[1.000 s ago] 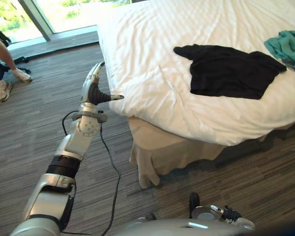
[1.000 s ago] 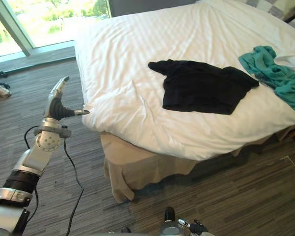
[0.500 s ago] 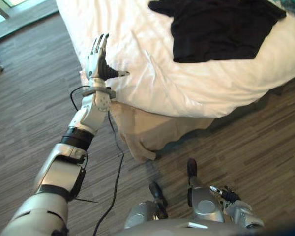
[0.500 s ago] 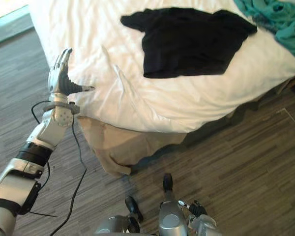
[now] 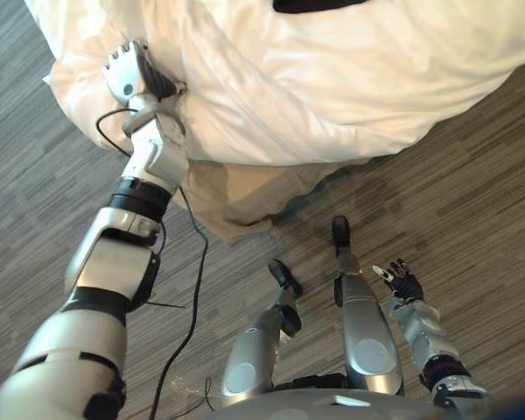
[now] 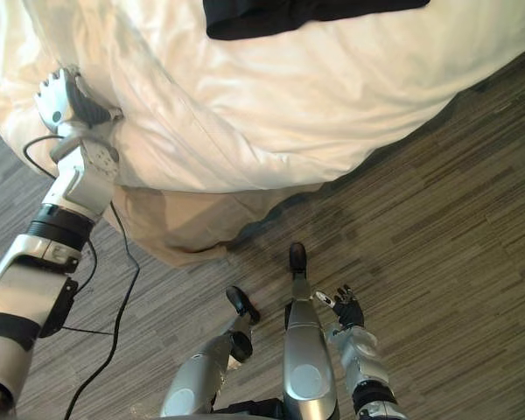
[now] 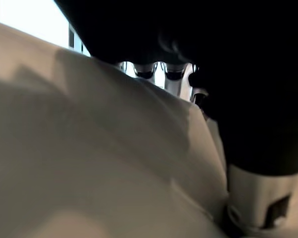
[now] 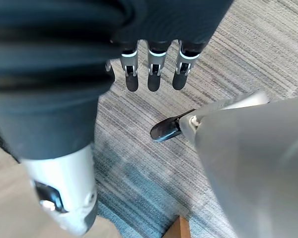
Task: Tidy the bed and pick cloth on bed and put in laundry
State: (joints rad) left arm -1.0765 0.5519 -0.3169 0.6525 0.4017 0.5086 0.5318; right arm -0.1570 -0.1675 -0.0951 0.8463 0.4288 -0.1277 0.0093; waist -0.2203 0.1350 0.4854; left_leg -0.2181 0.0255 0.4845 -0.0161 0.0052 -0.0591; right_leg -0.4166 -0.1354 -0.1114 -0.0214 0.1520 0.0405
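Two hands: your left hand (image 5: 129, 74) is pressed into the white duvet (image 5: 332, 79) at the bed's corner; your right hand (image 5: 401, 283) hangs low over the floor (image 5: 472, 175).
Left grip: you cannot tell whether it holds the duvet; a fold hides it.
Right fingers (image 8: 154, 74): straight, loose, holding nothing.
Black cloth (image 6: 306, 13): on the bed top, well apart from the left hand, farther in and to its right.
Nearer hand: your left.

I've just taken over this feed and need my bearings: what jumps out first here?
The left robot hand sits against the corner of the white duvet, which spills over the edge. A black cloth lies on the duvet farther up. The right robot hand hangs open, low over the floor.
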